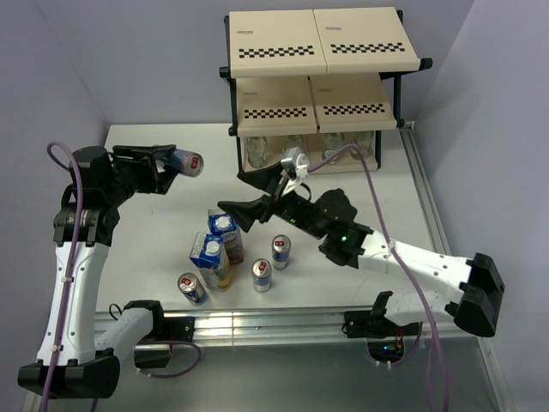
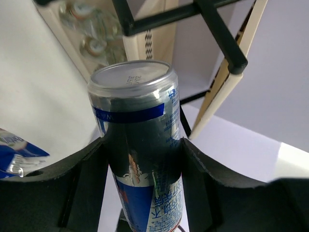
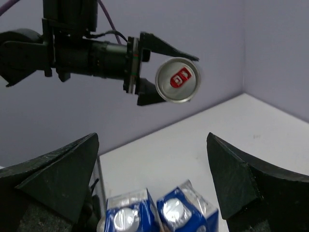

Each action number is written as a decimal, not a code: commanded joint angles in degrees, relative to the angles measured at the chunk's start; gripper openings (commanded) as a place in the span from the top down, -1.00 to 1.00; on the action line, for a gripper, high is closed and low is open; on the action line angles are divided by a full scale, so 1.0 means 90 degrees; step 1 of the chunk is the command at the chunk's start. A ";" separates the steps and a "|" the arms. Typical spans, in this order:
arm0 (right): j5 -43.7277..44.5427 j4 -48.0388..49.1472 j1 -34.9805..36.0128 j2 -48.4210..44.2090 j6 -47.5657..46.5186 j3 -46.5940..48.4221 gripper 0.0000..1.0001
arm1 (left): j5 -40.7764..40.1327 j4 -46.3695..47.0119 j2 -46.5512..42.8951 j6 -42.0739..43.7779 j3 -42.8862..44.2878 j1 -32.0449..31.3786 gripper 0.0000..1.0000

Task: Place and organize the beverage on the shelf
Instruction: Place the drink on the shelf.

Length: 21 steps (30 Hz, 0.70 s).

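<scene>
Item: one slim blue-and-silver can [image 1: 187,161], clamped about its body between the closed fingers of the left end effector [image 1: 171,161] and held clear above the far-left part of the surface [image 1: 154,223]. Long axis: horizontal, free end directed at the shelf [image 1: 274,30], which lies well apart on the can's right in the top view. Nearer arm: the left, the can being already in its grasp. The right end effector [image 1: 249,193] is spread wide and empty, poised between the shelf and the two cartons [image 1: 219,240]. Three further cans [image 1: 262,275] are left upright near the cartons. Clear bottles [image 1: 257,153] appear to be lodged on the lowest tier, though their number cannot be made out. A rightward carry and an uprighting turn are judged necessary before placement.
</scene>
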 commanded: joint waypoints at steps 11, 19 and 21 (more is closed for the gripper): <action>0.1803 0.3776 0.0657 0.1817 -0.1850 0.0698 -0.96 | 0.0492 0.1924 -0.0325 -0.2211 -0.0125 -0.0907 0.99; 0.1696 0.3992 0.0657 0.2354 -0.1899 0.1362 -0.90 | 0.0267 0.2197 -0.0550 -0.2747 -0.0642 -0.1425 0.99; 0.1725 0.3904 0.0657 0.2452 -0.1919 0.1587 -0.83 | 0.0238 0.2305 -0.0589 -0.2816 -0.0701 -0.1474 0.99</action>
